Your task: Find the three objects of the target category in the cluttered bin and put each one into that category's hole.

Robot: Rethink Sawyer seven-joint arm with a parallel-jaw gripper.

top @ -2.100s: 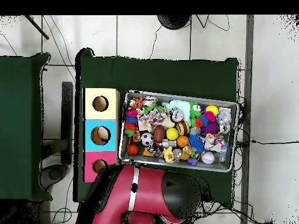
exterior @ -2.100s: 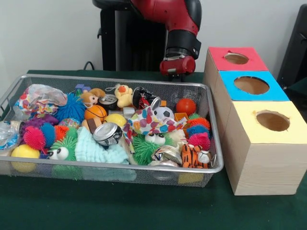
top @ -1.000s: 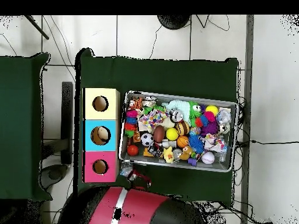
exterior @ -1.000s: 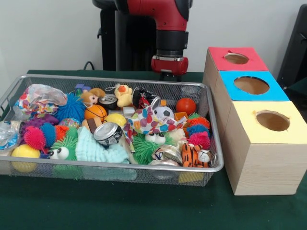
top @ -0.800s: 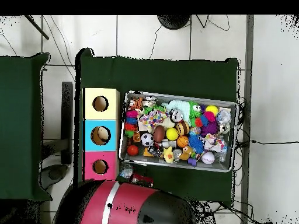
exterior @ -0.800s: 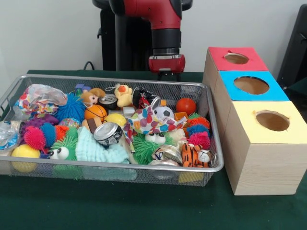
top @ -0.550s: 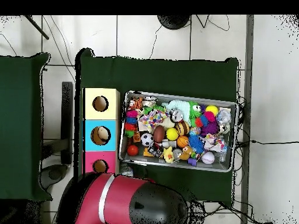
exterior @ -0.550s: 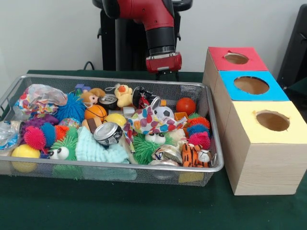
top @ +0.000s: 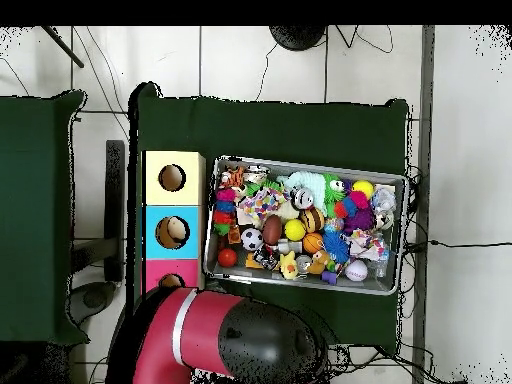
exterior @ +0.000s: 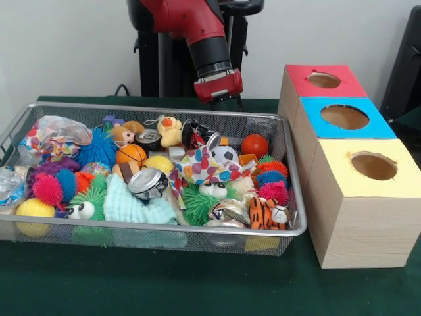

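A: Front view first. The cluttered bin (exterior: pixel 158 230) fills the middle and nine o'clock side of the table, heaped to the rim. The arm (exterior: pixel 197 33) drops in from twelve o'clock, and its red wrist hangs tilted just behind the bin's far wall.

B: And the gripper (exterior: pixel 227 102)?

A: Only dark tips show below the wrist, against the dark cloth. I cannot tell how it is set.

B: Where are the holes?

A: At three o'clock, three wooden boxes in a row: the red box (exterior: pixel 323 80) farthest, the blue box (exterior: pixel 343 117) in the middle, the yellow box (exterior: pixel 373 166) nearest, each with a round hole on top.

B: Overhead view, then.

A: There the bin (top: pixel 390 180) sits right of centre, with the boxes touching or just beside its nine o'clock side. The arm's bulk (top: pixel 225 345) covers six to seven o'clock and hides part of the red box (top: pixel 160 275). The gripper itself is hidden under it.

B: How should the search go?

A: My judgement: nothing is held yet, so choose a target lying on top. The orange ball (exterior: pixel 254 145) at the bin's two o'clock corner and the crushed can (exterior: pixel 148 183) near the centre look freest. Come straight down, avoid the mesh wall, and lift clear before crossing to a box.
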